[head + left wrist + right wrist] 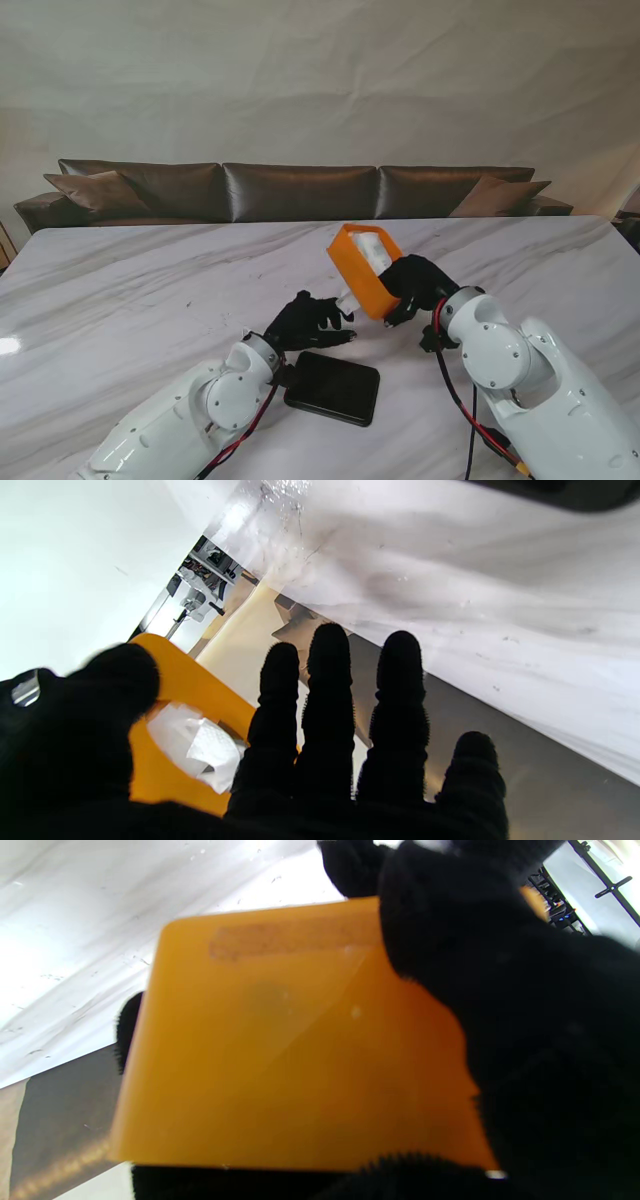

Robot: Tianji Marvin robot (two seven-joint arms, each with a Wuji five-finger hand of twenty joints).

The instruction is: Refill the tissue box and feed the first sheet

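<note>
1. Our right hand [415,287] is closed around the orange tissue box [365,270], holding it tilted and lifted clear of the marble tabletop [150,290]; in the right wrist view a flat orange wall of the box [280,1040] fills most of the picture, with our black fingers [500,965] wrapped over one edge.
2. Our left hand [312,322] holds nothing, its fingers [327,690] spread apart, just beside the box on its left and nearer to us.
3. White tissue [200,745] shows through the opening of the box in the left wrist view, and white also shows inside its open frame from the stand.
4. A flat black pad [333,387] lies on the tabletop nearer to us than the box, beside our left wrist.
5. A dark sofa [300,190] stands beyond the tabletop's far edge, well apart from the box.
</note>
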